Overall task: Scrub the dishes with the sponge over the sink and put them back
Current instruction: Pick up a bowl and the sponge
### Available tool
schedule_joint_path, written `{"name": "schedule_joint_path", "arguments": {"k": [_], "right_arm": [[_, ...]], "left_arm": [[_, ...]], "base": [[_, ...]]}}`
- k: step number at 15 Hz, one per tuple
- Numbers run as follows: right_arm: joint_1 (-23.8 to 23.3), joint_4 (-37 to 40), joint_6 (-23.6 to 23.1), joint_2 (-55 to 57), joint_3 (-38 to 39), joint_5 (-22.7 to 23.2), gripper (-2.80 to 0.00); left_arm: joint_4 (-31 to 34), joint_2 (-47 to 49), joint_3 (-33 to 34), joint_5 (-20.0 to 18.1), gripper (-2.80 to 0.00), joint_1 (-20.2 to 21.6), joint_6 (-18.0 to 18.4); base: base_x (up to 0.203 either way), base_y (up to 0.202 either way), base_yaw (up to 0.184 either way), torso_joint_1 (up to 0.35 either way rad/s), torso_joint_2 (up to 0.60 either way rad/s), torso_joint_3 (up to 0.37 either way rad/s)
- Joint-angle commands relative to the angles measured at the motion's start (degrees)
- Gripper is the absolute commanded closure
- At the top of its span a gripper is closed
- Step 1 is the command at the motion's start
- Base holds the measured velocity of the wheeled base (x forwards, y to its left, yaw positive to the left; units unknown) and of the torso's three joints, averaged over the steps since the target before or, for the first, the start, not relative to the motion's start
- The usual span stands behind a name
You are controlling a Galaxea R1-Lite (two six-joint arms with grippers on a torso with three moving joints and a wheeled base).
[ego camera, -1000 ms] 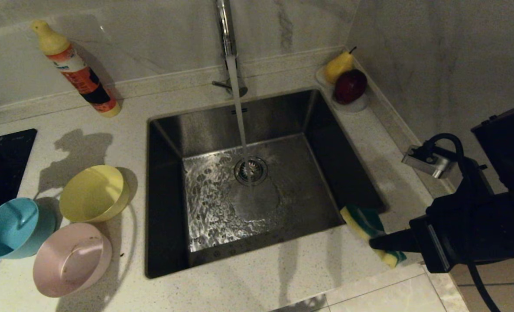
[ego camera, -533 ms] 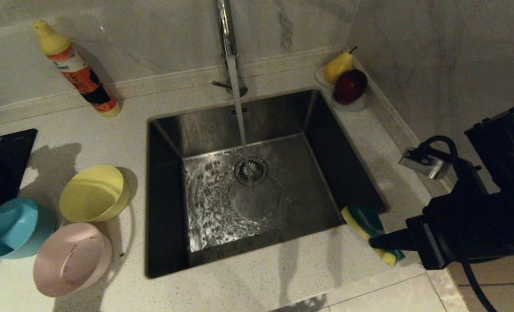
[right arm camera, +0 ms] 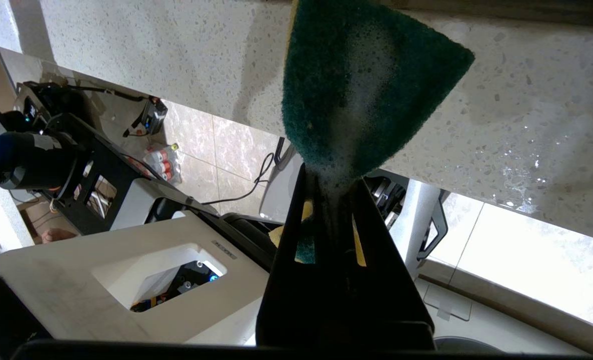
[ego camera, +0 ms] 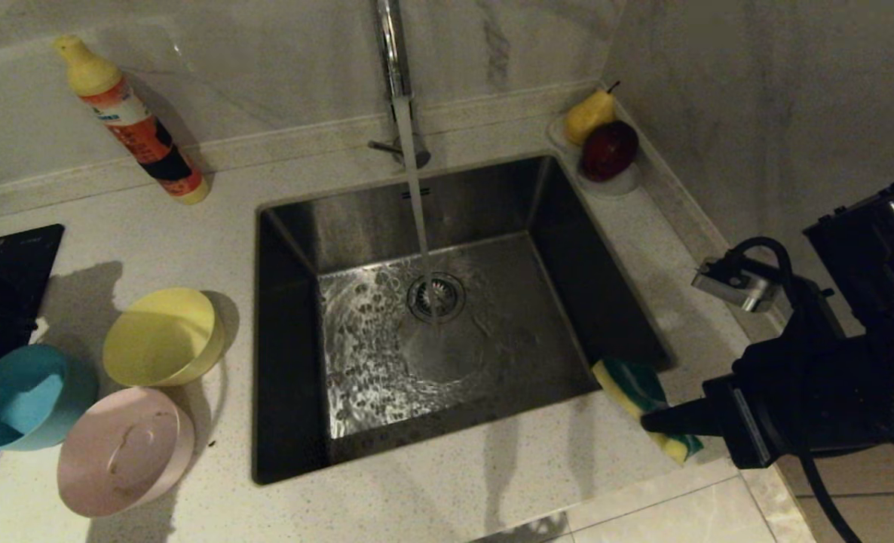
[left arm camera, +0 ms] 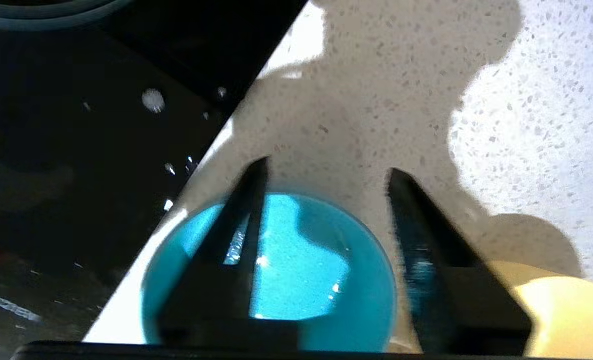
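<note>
Three bowls stand on the counter left of the sink (ego camera: 356, 226): yellow (ego camera: 164, 335), light blue (ego camera: 25, 407) and pale pink (ego camera: 123, 451). My left gripper (left arm camera: 327, 167) shows dimly at the left edge of the head view. In its wrist view it is open above the blue bowl (left arm camera: 296, 270), one finger over the bowl's inside and the other beyond its rim, towards the yellow bowl (left arm camera: 566, 310). My right gripper (ego camera: 647, 422) is shut on the soapy green and yellow sponge (ego camera: 639, 388) at the sink's near right corner. The sponge (right arm camera: 356, 85) sticks out past the right gripper (right arm camera: 331, 175).
Water runs from the tap (ego camera: 396, 68) onto the drain strainer (ego camera: 436, 296). A detergent bottle (ego camera: 134, 124) leans at the back left. A white dish (ego camera: 628, 181) with a pear and an apple sits at the back right. A black hob (ego camera: 10, 256) borders the bowls.
The left arm's shadow on the counter has slid towards the hob and the blue bowl. Bowls, sponge and right arm have stayed where they were.
</note>
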Motion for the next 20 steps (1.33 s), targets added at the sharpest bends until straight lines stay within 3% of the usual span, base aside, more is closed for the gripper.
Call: {"name": "schedule_joint_path", "arguments": {"k": [1, 6, 14, 18, 20], "right_arm": [[0.0, 0.14, 0.09, -0.27, 0.02, 0.08, 0.0], [-0.09, 0.06, 0.09, 0.35, 0.1, 0.08, 0.0], [-0.09, 0.07, 0.09, 1.04, 0.1, -0.01, 0.0], [-0.09, 0.12, 0.09, 0.96, 0.28, -0.01, 0.0], [-0.01, 0.06, 0.09, 1.05, 0.19, -0.01, 0.0]], "left_arm": [[-0.58, 0.44, 0.79, -0.07, -2.8, 0.2, -0.58], [-0.63, 2.48, 0.42, -0.3, -2.8, 3.91, 0.1], [-0.71, 2.33, 1.77, -3.46, -2.8, 4.02, -0.46], [0.36, -1.62, -4.02, -3.38, -2.8, 4.18, -5.48], [4.73, -3.49, -6.26, -3.41, -2.8, 4.16, -5.6]], "base": [[0.0, 0.0, 0.0, 0.0, 0.0, 0.0], [0.0, 0.0, 0.0, 0.0, 0.0, 0.0], [0.0, 0.0, 0.0, 0.0, 0.0, 0.0], [0.0, 0.0, 0.0, 0.0, 0.0, 0.0], [0.0, 0.0, 0.0, 0.0, 0.0, 0.0]]}}
